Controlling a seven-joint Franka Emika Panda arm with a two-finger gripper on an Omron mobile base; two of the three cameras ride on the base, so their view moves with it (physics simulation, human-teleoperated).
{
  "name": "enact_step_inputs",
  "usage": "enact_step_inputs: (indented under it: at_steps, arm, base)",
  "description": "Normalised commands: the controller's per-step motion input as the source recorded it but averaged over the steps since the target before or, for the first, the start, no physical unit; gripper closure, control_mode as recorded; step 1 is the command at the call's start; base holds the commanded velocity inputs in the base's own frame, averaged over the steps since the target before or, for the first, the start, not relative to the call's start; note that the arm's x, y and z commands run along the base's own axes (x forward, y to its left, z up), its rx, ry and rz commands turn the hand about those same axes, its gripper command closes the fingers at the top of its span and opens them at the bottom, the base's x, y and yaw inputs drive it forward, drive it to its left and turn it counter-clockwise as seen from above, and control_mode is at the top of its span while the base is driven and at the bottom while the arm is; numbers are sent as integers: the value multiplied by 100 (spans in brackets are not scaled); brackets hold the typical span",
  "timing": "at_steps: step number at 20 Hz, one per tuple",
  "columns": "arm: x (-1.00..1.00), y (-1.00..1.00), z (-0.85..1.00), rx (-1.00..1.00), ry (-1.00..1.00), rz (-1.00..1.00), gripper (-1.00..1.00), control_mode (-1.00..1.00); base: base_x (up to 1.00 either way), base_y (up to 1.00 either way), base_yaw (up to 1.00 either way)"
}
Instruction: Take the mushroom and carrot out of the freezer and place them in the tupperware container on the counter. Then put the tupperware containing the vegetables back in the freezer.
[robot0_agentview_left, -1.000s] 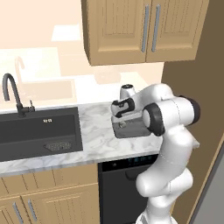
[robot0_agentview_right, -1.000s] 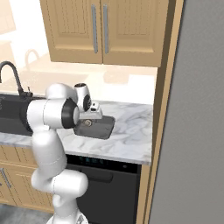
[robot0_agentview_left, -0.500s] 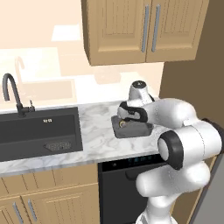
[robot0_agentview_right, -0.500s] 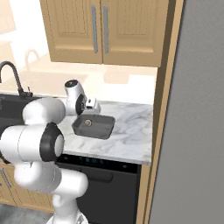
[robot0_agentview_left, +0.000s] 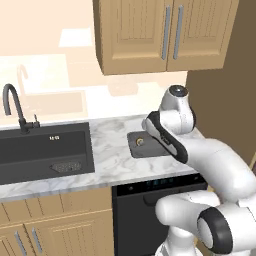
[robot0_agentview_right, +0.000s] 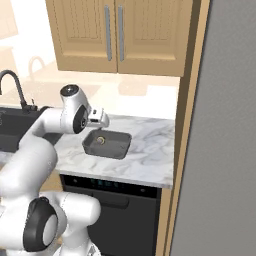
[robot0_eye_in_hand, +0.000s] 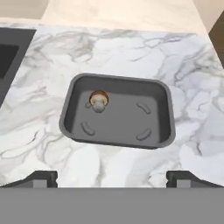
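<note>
The end effector (robot0_eye_in_hand: 112, 177), jaws fully spread and empty, hovers above the shallow dark grey rectangular tupperware container (robot0_eye_in_hand: 162, 111) holding a small brown-capped mushroom (robot0_eye_in_hand: 99, 100) on the white marble desk (robot0_eye_in_hand: 109, 48).

Left base view looked forward and down from behind-left of the arm; right base view did likewise from behind-right. Both shared the white marble counter (robot0_agentview_left: 112, 150) and shallow dark grey tupperware container (robot0_agentview_right: 108, 145). Hand view looked steeply down on that container from nearby.

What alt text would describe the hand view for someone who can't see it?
A mushroom lies in a dark grey tupperware container on a white marble counter. The open gripper hangs above, holding nothing.
</note>
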Motion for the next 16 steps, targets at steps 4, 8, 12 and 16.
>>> enact_step_inputs:
  at_steps: [4,8,12,16]
  arm:
    - [-87,-9,31,8,15,0,-100,-100]
    - [-83,-6,10,6,19,0,-100,-100]
    - [-89,-14,0,5,13,0,-100,-100]
    - [-73,-11,-2,3,11,0,-100,-100]
  base:
    - [0,0,0]
    - [0,0,0]
    - [0,0,0]
    - [0,0,0]
